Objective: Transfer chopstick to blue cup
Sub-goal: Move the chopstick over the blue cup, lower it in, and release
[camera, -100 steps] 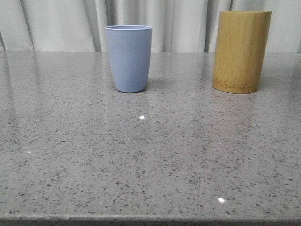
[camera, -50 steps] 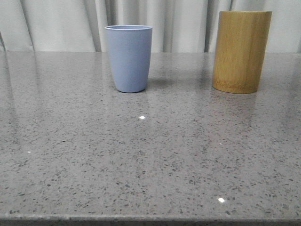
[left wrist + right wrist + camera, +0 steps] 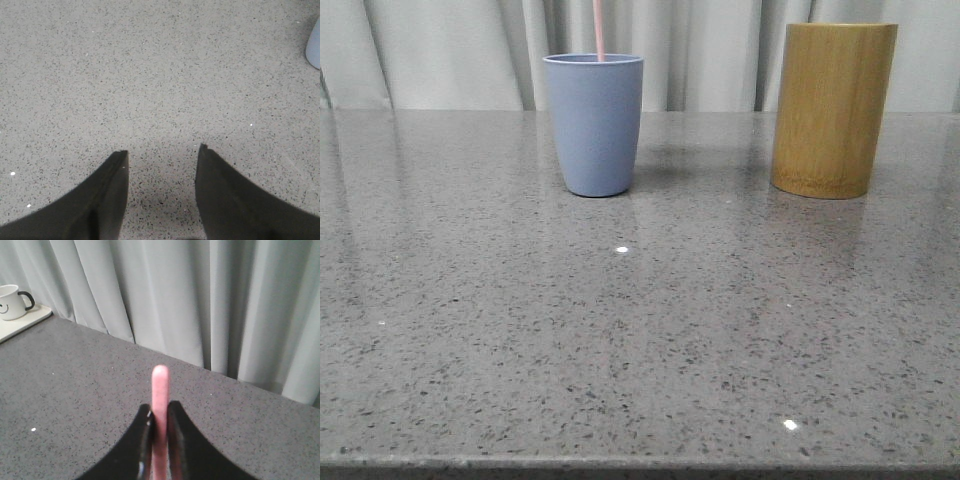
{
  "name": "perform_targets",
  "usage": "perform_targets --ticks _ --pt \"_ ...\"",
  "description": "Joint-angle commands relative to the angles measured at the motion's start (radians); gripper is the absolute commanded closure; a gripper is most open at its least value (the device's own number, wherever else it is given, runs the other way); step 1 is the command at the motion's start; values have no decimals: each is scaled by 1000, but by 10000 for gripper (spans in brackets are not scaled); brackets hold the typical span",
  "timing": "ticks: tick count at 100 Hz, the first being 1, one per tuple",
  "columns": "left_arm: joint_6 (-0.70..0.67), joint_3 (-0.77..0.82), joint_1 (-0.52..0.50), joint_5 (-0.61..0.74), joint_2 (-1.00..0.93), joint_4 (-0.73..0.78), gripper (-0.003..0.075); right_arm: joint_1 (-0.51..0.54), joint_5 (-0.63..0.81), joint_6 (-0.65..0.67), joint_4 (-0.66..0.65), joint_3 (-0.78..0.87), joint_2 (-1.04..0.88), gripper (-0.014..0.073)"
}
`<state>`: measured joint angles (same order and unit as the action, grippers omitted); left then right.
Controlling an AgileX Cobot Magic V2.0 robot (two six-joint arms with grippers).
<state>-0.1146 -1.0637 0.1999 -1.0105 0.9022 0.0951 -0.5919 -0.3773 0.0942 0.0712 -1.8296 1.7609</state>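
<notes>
The blue cup (image 3: 594, 122) stands upright at the back middle of the table. A thin pale pink chopstick (image 3: 599, 30) comes down from the top edge of the front view to the cup's rim; its lower end is hidden at the rim. In the right wrist view my right gripper (image 3: 159, 412) is shut on the chopstick (image 3: 160, 385), whose rounded end sticks out past the fingertips. My left gripper (image 3: 161, 152) is open and empty over bare table, with an edge of the blue cup (image 3: 314, 47) off to one side. Neither gripper shows in the front view.
A taller yellow-brown bamboo cylinder (image 3: 833, 108) stands at the back right. Grey curtains hang behind the speckled grey table (image 3: 640, 330). In the right wrist view a white mug with a smiley face (image 3: 11, 302) sits on a pale tray (image 3: 25, 320) at the table's far side.
The pink chopstick has come into the front view from above, reaching the blue cup's rim; earlier frames showed none. The cups have not moved.
</notes>
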Motion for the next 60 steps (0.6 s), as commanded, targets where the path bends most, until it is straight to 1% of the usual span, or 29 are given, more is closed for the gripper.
perform_targets --ticks 1,11,23,35,43,50,57,58,60 --pt "-5 -24 -2 63 -10 2 408 1 64 -9 -11 -31 -26 629" --pt "-5 -24 -2 63 -10 2 409 1 47 -9 -11 -31 -10 627" --pt "-5 -24 -2 63 -10 2 408 1 32 -9 -11 -31 5 598" --pt "-5 -24 -2 63 -10 2 408 1 27 -9 -11 -31 13 533" --pt "-5 -24 -2 63 -10 2 409 1 27 -9 -11 -31 13 457" --pt "-5 -24 -2 63 -10 2 408 1 27 -9 -11 -31 13 407" --pt "-5 -24 -2 63 -10 2 408 1 26 -9 -11 -31 13 386" --pt "-5 -24 -2 63 -10 2 408 1 25 -9 -11 -31 13 416" --pt "-5 -24 -2 63 -10 2 408 1 25 -9 -11 -31 13 417"
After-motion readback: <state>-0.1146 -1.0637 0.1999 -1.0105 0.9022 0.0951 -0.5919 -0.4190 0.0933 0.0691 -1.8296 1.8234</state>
